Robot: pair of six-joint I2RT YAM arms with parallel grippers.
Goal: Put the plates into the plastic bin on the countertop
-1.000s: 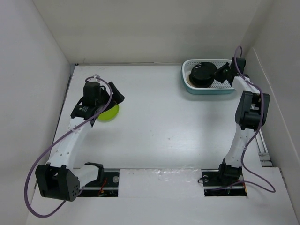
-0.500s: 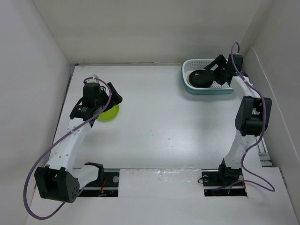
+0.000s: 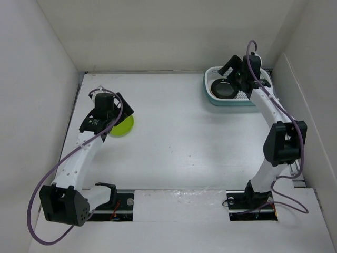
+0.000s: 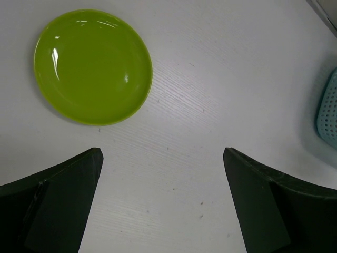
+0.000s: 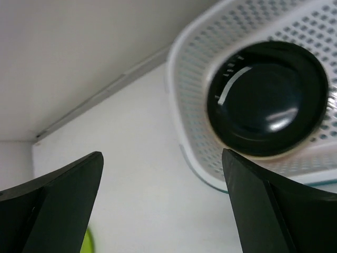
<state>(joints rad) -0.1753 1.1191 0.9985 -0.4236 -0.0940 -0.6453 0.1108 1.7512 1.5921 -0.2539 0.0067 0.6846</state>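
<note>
Your left gripper (image 3: 125, 107) hangs over the left side of the countertop (image 3: 179, 137), jaws spread wide with nothing between them. In the left wrist view, the fingers (image 4: 58, 200) frame bare white surface. The lime green plate (image 4: 93, 66) lies flat just beyond them and off to the left, clear of both fingers. From the top camera, that green plate (image 3: 122, 127) sits near the left wall (image 3: 42, 79), partly hidden under the gripper and well apart from the bin. A corner of the bin (image 4: 327, 110) shows at the right edge of the left wrist view.

Your right gripper (image 3: 232, 74) is stretched to the far right corner and stands above the white perforated bin (image 3: 247, 98) with its jaws fully apart, holding nothing. The right wrist view looks down between its fingers (image 5: 63, 195) at the rounded end of the bin (image 5: 189, 68). Inside the bin, a glossy black plate (image 5: 267, 97) rests right side up, with a pale edge showing under its near side. From above, the black plate (image 3: 223, 88) fills the left half of the bin. How many plates lie beneath it cannot be told. The bin stands on its teal base against the back of the countertop, close to the right wall (image 3: 310, 63).
</note>
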